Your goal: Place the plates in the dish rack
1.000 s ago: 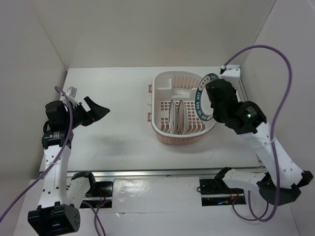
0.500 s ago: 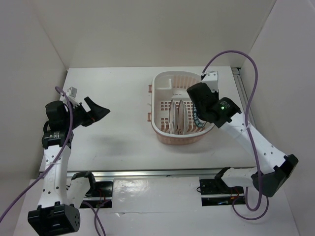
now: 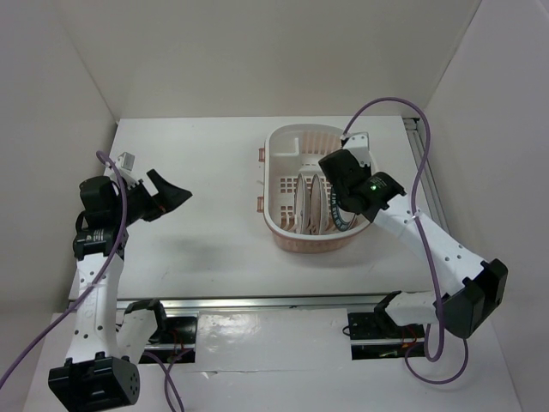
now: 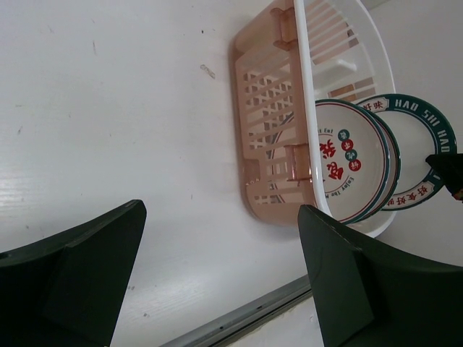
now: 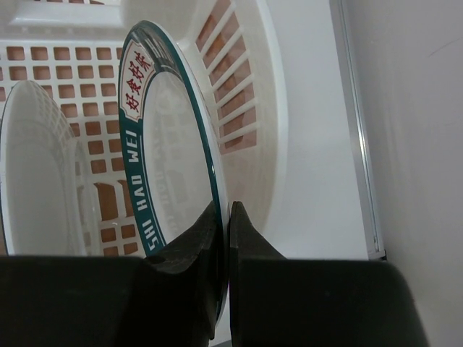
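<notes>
Teal-rim plate (image 5: 173,137) on edge inside dish rack (image 3: 283,142), R side, pinched by R gripper (image 5: 223,214).
Plate upright, face parallel to two racked plates (image 4: 347,155) just L of it. Rack sits toward table's (image 3: 197,154) far-R corner. R arm reaches in over rack's R wall. L gripper (image 4: 221,213) spread wide, empty, well apart by L edge.

Robotics laboratory test cell. Plain white panels (image 3: 257,51) enclose the white worktop (image 3: 206,240) behind and at both sides; at its near edge sit an aluminium rail (image 3: 283,300) and the left arm (image 3: 90,292) and right arm (image 3: 429,245), trailing purple cables (image 3: 390,99).
</notes>
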{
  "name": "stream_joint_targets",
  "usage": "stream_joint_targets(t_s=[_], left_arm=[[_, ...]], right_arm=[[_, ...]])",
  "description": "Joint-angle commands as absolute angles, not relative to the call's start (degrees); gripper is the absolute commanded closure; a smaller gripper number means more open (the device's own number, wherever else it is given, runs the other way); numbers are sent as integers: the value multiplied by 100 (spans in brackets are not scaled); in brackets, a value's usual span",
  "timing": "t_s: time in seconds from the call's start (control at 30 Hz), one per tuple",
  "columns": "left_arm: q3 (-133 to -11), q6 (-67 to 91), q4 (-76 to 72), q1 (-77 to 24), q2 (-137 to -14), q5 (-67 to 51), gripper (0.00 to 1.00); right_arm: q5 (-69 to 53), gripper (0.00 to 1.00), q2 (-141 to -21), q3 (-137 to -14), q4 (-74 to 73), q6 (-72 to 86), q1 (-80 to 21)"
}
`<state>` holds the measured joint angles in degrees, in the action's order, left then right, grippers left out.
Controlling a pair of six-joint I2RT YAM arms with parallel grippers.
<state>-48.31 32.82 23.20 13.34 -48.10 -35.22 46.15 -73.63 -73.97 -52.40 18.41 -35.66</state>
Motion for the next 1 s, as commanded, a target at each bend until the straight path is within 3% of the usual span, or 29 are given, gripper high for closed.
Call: stream_joint_targets(t_s=[0.0,0.83,0.97], left_arm=[[-4790,3111,2241,1318,-4711,-3490,0],[-4843,3111,2294,1318,-4658,-3384,0],[-4843,3111,2294,1318,-4658,-3384,0]], right_arm=[[4746,100,-7356,-7296,-4816,1916,-3533],[4798,100,-7304,-6759,-4825,2101,-3876],[4799,91,-7304,-6759,-4825,2101,-3876]])
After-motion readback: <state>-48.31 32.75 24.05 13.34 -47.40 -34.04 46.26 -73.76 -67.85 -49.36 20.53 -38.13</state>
